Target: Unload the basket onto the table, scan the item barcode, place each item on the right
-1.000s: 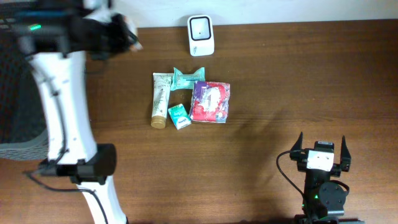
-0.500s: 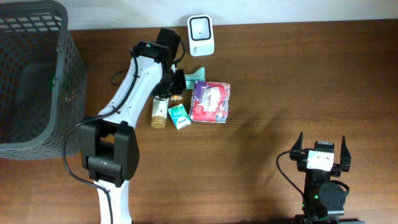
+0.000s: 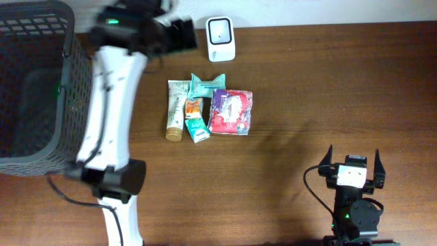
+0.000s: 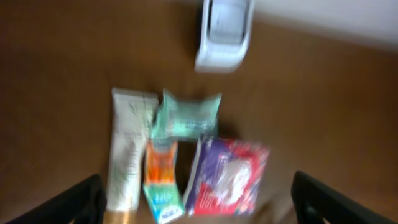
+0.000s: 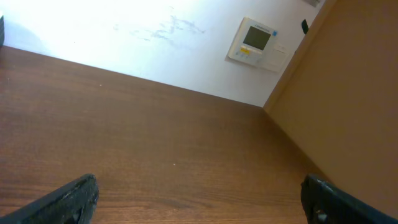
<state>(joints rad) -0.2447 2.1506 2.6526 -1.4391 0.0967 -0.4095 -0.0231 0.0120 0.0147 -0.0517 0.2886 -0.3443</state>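
Left gripper (image 3: 184, 35), jaws apart, hovers beside the scanner (image 3: 220, 39), arm outstretched.

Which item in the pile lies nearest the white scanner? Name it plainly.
The teal packet, at the pile's edge facing the scanner; the tube, purple pack and smaller packets lie farther away.

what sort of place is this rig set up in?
Probably a mock retail checkout bench: a white barcode scanner at the back edge of the wooden table, small packaged goods grouped in front of it, and a mesh basket at the left.
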